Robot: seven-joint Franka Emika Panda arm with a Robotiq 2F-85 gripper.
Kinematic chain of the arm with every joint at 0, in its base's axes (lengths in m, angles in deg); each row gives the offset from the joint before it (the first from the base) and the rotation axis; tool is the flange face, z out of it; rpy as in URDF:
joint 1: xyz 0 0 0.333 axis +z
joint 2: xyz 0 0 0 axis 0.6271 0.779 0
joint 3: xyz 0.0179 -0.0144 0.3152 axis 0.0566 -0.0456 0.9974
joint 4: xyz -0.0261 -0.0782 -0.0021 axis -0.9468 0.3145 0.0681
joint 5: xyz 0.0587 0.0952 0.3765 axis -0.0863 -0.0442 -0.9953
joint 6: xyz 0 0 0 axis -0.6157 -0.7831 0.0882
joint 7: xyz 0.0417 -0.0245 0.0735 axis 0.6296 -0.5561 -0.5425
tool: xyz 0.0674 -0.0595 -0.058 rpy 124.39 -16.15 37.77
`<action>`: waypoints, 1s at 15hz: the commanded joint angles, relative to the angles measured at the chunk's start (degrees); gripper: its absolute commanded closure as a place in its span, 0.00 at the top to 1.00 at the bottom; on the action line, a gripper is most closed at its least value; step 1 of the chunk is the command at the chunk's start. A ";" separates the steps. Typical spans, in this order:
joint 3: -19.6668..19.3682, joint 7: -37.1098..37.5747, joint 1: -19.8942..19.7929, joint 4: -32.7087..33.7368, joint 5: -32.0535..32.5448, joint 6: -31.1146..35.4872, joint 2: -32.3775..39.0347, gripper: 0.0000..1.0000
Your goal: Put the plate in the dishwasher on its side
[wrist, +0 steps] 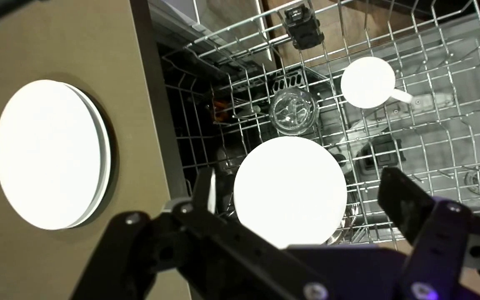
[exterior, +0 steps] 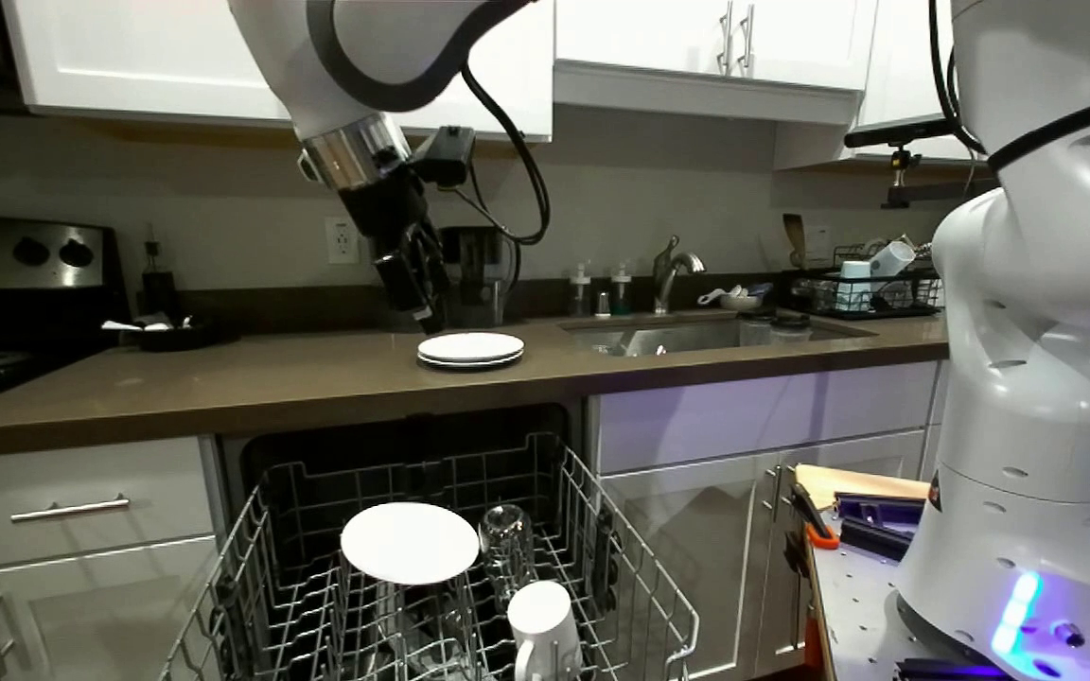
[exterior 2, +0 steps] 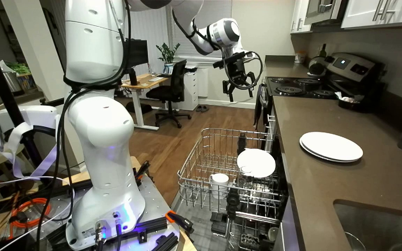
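The white round plate point(exterior: 410, 543) lies roughly face up, not on its side, over the dishwasher's wire rack point(exterior: 621, 530). It also shows in an exterior view point(exterior 2: 256, 162) and in the wrist view point(wrist: 290, 189); what supports it is hidden. The dishwasher point(exterior 2: 204, 209) stands open with its upper rack pulled out. My gripper point(exterior 2: 241, 94) is open and empty, well above the rack. It also shows in an exterior view point(exterior: 424, 301). In the wrist view the plate appears between the spread fingers point(wrist: 298, 173), below and apart from them.
Two stacked white plates point(wrist: 48, 154) lie on the brown counter point(wrist: 140, 137) beside the rack. A white mug point(wrist: 368, 82) and an upturned clear glass point(wrist: 293, 111) stand in the rack. The counter edge borders the rack. The sink point(exterior: 677, 339) and stove point(exterior 2: 302, 87) are along the counter.
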 commanded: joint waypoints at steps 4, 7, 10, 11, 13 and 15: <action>-2.24 18.92 3.01 -0.67 5.56 2.91 2.69 1.00; -3.26 31.71 5.71 0.31 10.25 4.83 8.30 1.00; -4.76 41.75 8.51 2.92 13.48 4.69 15.34 1.00; -5.43 44.69 9.48 4.62 14.92 4.10 18.50 1.00; -6.79 48.98 11.19 7.97 18.74 3.62 24.33 1.00; -7.91 51.71 12.05 11.79 21.62 3.70 29.60 1.00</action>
